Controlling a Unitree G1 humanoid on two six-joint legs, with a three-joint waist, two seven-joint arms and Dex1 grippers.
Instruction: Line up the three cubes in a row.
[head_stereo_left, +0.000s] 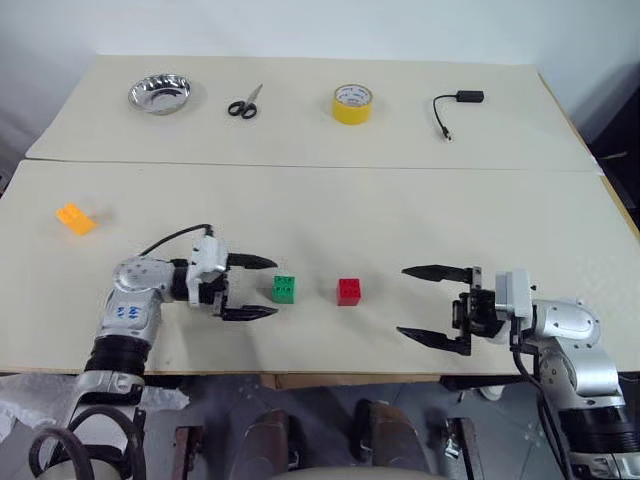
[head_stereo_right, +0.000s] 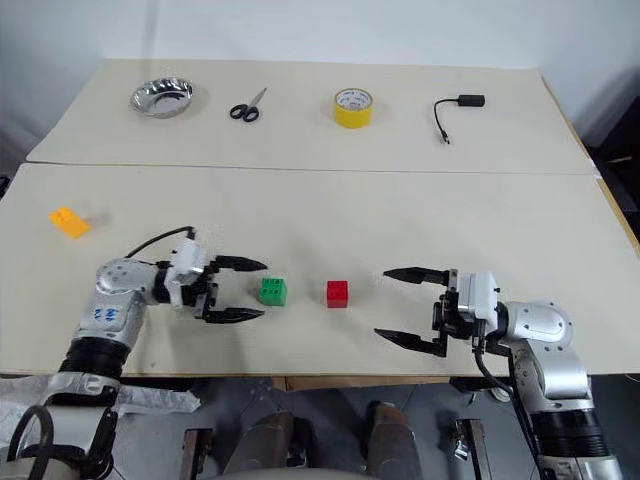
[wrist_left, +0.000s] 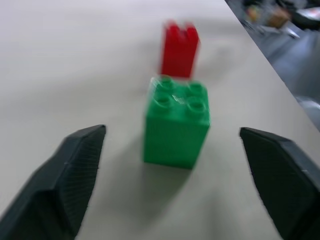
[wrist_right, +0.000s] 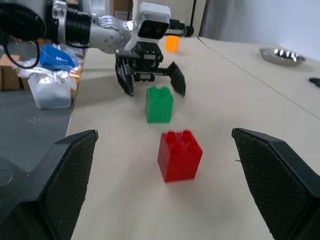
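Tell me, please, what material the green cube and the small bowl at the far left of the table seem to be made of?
Green cube: most likely moulded plastic, with a smooth, slightly glossy finish; its round studs on top catch small highlights.
Bowl: probably metal, perhaps stainless steel; its silver surface is shiny and shows bright reflections.

Lighting: bright, even, diffuse from overhead; worktop (head_stereo_left: 400, 210) pale, without glare. Shadows: soft, short, beneath both hands and beside the blocks. Bowl (head_stereo_left: 159, 94): small bright reflections. Left wrist view: red block (wrist_left: 179, 49) smeared and out of focus, green block (wrist_left: 176, 122) slightly soft, fingers (wrist_left: 65, 180) blurred at the edges. Right wrist view: sharper, background soft.
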